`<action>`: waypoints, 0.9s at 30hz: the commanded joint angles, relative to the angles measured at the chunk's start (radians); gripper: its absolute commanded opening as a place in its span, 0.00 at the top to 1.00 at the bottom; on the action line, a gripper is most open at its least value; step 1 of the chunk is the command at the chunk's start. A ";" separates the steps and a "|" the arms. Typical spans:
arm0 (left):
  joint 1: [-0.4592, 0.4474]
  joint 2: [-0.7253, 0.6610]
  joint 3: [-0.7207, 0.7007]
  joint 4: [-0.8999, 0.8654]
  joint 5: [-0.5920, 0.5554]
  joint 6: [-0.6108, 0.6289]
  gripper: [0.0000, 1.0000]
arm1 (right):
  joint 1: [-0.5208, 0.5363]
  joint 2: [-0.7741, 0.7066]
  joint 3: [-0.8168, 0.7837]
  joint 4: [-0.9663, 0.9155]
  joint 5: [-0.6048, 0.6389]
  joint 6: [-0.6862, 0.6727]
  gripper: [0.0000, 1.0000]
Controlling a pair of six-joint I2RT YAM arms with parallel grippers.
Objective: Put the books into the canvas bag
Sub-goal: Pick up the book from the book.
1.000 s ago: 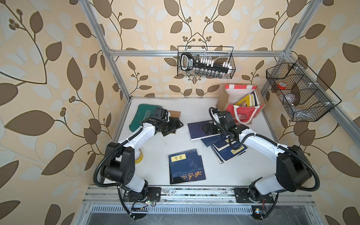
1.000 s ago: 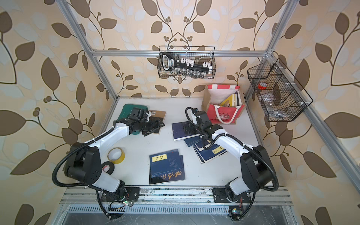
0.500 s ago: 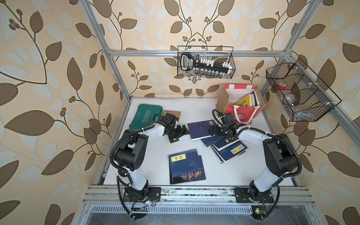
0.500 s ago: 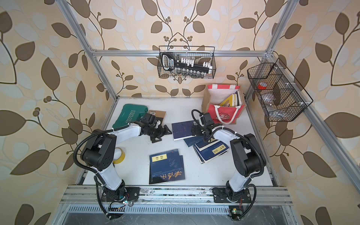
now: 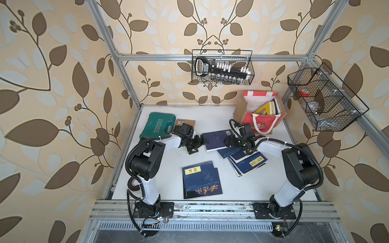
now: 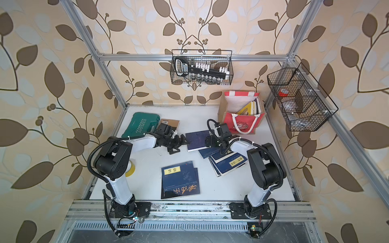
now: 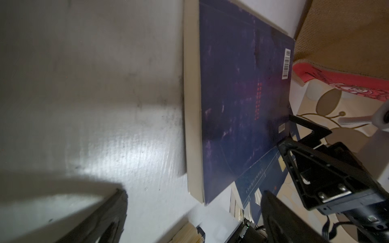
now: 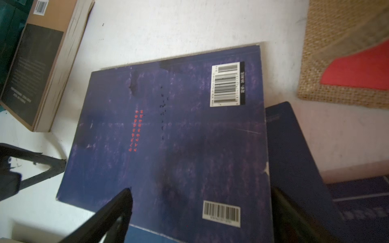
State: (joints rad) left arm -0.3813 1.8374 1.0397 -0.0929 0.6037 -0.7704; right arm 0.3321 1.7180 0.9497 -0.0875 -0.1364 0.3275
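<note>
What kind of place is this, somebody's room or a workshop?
Probably a robot test booth dressed as a room: leaf wallpaper lines a bare aluminium frame, the left arm and right arm are mounted on a front rail, and a wire basket hangs from the frame.

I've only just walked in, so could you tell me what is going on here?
The job is packing books into the canvas bag; a few books already stand in it. The left gripper and the right gripper, both open, are at opposite sides of a purple-blue book lying flat mid-table; neither holds it. More navy books lie beside it and nearer the front.
</note>
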 commanded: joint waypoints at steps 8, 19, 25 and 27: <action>-0.025 0.029 -0.068 0.081 0.032 -0.078 0.01 | -0.002 0.041 -0.036 0.027 -0.095 -0.009 0.02; -0.047 0.031 -0.118 0.170 0.040 -0.158 0.01 | 0.000 0.052 -0.035 0.043 -0.138 -0.008 0.02; -0.047 0.039 -0.158 0.247 0.024 -0.198 0.01 | 0.013 0.072 -0.029 0.041 -0.160 -0.013 0.02; -0.046 0.039 -0.171 0.278 0.022 -0.212 0.02 | 0.022 0.074 -0.023 0.036 -0.161 -0.018 0.02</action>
State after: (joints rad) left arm -0.4194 1.8412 0.9169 0.2138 0.6720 -0.9531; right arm 0.3340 1.7565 0.9405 -0.0002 -0.2520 0.3164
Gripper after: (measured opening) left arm 0.977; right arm 0.983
